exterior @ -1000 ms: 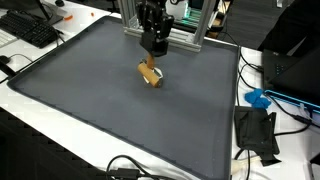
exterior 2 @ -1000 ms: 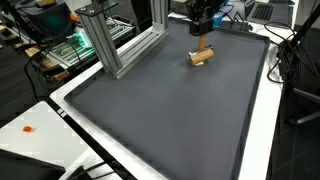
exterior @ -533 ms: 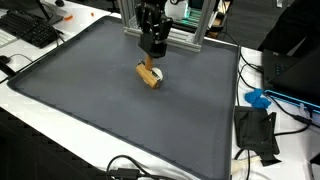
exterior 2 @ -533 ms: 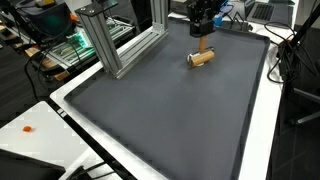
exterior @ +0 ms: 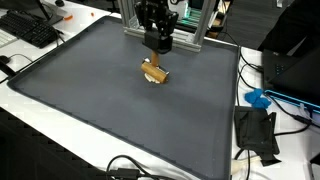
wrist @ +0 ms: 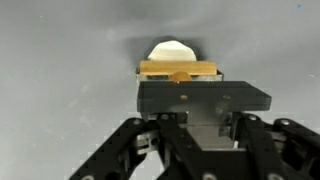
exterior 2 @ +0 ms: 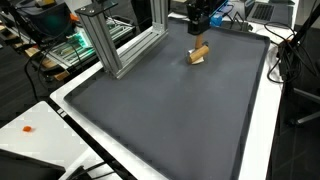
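Gripper (exterior: 154, 49): pointing down over the far part of the grey mat (exterior: 95, 105), jaws drawn together on the wooden piece (wrist: 178, 69).
Wooden piece: tan, tilted in both exterior views (exterior 2: 198, 53), directly under the gripper. I cannot tell whether its low end touches the mat.
Wrist view: a round wooden roller lies just beyond the fingertips, with a pale rounded piece of dough just beyond it.
Surroundings: aluminium frame (exterior: 190, 28) close behind; keyboard (exterior: 30, 30) well apart at the far left.

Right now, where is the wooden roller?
In both exterior views the wooden roller, held by its handle in the shut gripper, is by the pale dough at the far part of the grey mat, near the aluminium frame. I cannot tell whether its low end touches the mat.
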Available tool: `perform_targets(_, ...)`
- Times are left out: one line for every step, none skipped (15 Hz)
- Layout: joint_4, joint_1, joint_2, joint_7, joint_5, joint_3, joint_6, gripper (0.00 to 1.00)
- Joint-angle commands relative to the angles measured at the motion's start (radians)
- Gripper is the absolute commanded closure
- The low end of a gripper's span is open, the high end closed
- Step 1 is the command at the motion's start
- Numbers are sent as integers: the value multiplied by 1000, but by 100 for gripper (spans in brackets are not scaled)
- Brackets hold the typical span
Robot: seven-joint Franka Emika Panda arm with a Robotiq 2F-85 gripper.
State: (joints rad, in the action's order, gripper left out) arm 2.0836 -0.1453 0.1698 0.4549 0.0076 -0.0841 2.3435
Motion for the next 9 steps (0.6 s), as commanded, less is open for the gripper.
perform_targets(15,2,-8,-98,12,-8,-77,77)
perform_targets(15,3,-9,-122,9,-9,-81,77)
perform_targets(17,3,-11,-150,2,-10,-82,77)
perform_targets(20,3,-13,-182,1,-13,-82,77)
perform_targets(21,5,-15,-215,0,-14,-84,77)
perform_targets(25,6,-19,-255,1,-17,-83,77)
perform_targets(28,7,-24,-289,3,-19,-87,77)
perform_targets(30,9,-27,-321,4,-20,-92,77)
perform_targets(31,10,-33,-340,8,-20,-95,77)
